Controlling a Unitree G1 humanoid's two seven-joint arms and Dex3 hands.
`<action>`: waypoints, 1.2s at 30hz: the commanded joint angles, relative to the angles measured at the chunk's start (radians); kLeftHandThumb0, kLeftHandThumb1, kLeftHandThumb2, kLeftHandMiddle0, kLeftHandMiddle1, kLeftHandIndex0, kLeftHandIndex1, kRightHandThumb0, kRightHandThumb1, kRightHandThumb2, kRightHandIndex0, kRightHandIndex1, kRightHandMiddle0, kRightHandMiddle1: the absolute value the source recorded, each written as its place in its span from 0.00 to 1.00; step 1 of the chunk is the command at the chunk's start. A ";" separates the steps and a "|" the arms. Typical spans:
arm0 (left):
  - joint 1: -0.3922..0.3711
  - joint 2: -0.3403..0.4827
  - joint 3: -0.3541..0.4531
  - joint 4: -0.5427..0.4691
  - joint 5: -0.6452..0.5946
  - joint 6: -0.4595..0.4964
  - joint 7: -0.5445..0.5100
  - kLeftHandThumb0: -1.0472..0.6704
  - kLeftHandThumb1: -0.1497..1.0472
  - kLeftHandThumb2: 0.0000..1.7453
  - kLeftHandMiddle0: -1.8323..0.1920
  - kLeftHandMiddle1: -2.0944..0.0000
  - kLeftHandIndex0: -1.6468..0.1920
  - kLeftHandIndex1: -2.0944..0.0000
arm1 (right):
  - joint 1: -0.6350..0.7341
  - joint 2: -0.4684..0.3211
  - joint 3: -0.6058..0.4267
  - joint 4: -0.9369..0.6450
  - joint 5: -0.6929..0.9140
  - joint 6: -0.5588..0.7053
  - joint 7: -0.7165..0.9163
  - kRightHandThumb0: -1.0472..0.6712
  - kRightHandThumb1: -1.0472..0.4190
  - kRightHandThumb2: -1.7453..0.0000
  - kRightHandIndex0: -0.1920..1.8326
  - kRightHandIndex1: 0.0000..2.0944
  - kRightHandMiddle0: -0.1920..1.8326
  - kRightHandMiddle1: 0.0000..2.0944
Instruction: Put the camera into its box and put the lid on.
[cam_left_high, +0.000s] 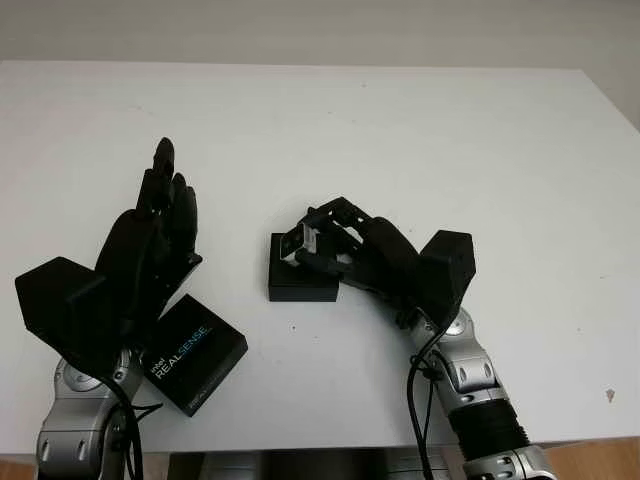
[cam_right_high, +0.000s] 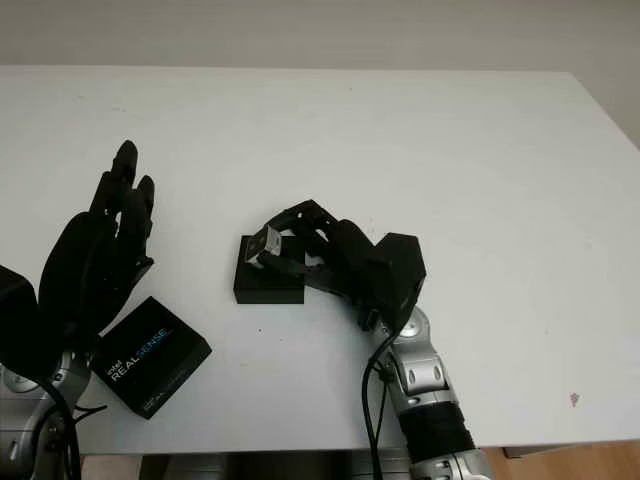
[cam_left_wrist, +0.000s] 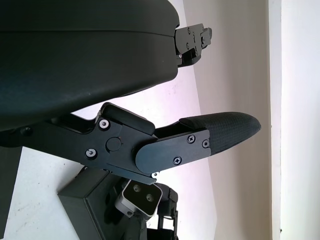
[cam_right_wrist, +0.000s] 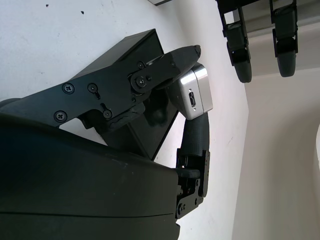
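Camera held over open box, not yet seated

The silver camera (cam_left_high: 297, 243) is pinched in the right hand (cam_left_high: 345, 252), just above the black box (cam_left_high: 300, 279) at table centre. The left hand (cam_left_high: 150, 250), open, is raised beside the lid (cam_left_high: 196, 353). The camera is best levelled and aligned with the cavity before being lowered and released

The right hand (cam_left_high: 335, 245) holds a small silver camera (cam_left_high: 297, 243) just over the open black box (cam_left_high: 300, 280) on the white worktop (cam_left_high: 400, 130). The left hand (cam_left_high: 150, 240) is open, near the left side. The black lid (cam_left_high: 193, 353) lies beside it.
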 joint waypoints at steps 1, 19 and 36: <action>0.004 0.002 0.001 -0.009 0.000 -0.009 0.000 0.15 1.00 0.39 1.00 0.98 1.00 0.98 | 0.005 0.008 0.011 0.021 -0.004 -0.020 0.007 0.37 0.03 0.97 0.19 0.03 0.21 0.82; 0.004 0.000 -0.001 -0.005 0.003 -0.016 0.005 0.15 1.00 0.39 1.00 0.98 1.00 0.99 | -0.003 0.016 0.017 0.072 -0.024 -0.062 0.005 0.36 0.02 0.97 0.19 0.03 0.20 0.82; 0.003 -0.001 -0.004 -0.005 0.001 -0.016 0.006 0.15 1.00 0.39 1.00 0.98 1.00 0.99 | 0.042 0.019 0.043 0.043 -0.056 -0.088 -0.004 0.35 0.02 0.97 0.19 0.03 0.21 0.82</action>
